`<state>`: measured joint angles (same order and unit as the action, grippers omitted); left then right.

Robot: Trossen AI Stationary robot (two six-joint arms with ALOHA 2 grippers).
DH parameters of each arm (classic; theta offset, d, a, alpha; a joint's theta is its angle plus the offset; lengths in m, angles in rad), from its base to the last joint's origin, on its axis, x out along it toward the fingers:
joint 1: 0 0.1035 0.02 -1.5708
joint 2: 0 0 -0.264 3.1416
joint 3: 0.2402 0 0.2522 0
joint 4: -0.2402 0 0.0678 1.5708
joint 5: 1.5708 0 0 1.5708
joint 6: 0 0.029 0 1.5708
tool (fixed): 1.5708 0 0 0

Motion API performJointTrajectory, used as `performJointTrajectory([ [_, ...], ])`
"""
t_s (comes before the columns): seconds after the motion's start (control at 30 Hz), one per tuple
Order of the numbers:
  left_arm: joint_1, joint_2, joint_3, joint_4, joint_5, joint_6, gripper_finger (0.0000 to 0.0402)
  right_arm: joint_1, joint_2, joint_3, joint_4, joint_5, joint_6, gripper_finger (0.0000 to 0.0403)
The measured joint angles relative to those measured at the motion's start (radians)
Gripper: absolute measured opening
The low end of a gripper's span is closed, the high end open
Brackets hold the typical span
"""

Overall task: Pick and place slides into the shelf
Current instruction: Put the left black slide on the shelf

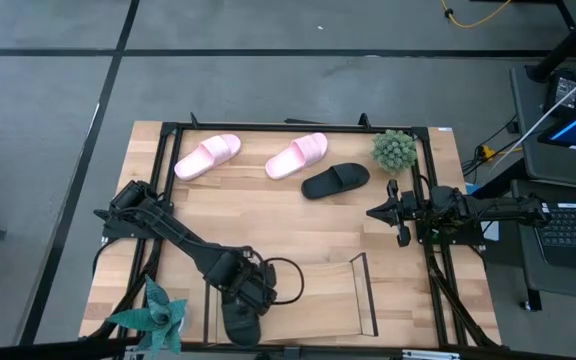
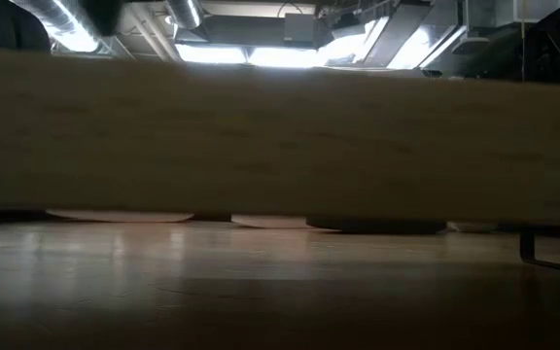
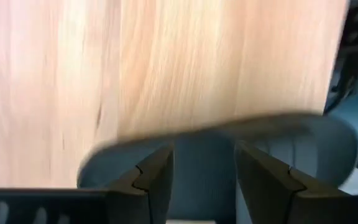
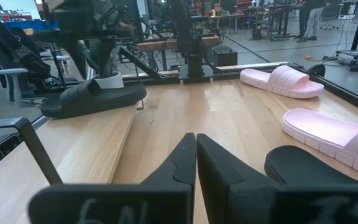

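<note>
Foam: the slides look like matte moulded foam, so you should expect them light, springy and a little grippy, not fragile.
Black slide on shelf: one black slide (image 1: 240, 325) lies released below the left gripper (image 1: 243, 305), at about 7 o'clock on the table, on the left end of the shelf (image 1: 363, 300).
Left jaws: the left wrist view shows both fingers (image 3: 157, 180) part open above the slide's dark body, so they have released it.
Other black slide: the second black slide (image 1: 335, 181) lies at about 1 o'clock, sole down, strap up.
Pink pair: the first pink slide (image 1: 207, 157) is at 11 o'clock and the second pink slide (image 1: 296, 156) at 12 o'clock, well apart from each other.
Right gripper: the right gripper (image 1: 400, 212) waits at 3 o'clock with its jaws clenched on nothing.
Where to hold: I judge the side wall of the sole the firmest hold; the broad strap would flex.
Shelf: thin black wire over a pale wooden base, smooth grain.
Risk: a soft sole may squash and twist as you set one down.
</note>
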<state>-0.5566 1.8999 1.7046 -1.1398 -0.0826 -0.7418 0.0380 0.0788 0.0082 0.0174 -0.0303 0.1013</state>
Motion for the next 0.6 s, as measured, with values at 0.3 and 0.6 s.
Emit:
performJointTrajectory([
  [0.3,0.012,0.039,0.002,0.131,-0.010,0.096,0.0158,0.000,0.000,0.000,0.000,0.000,0.000,0.0017],
  [0.6,0.022,0.088,0.001,0.149,0.083,0.038,0.0158,0.000,0.000,0.000,0.000,0.000,0.001,0.0017],
])
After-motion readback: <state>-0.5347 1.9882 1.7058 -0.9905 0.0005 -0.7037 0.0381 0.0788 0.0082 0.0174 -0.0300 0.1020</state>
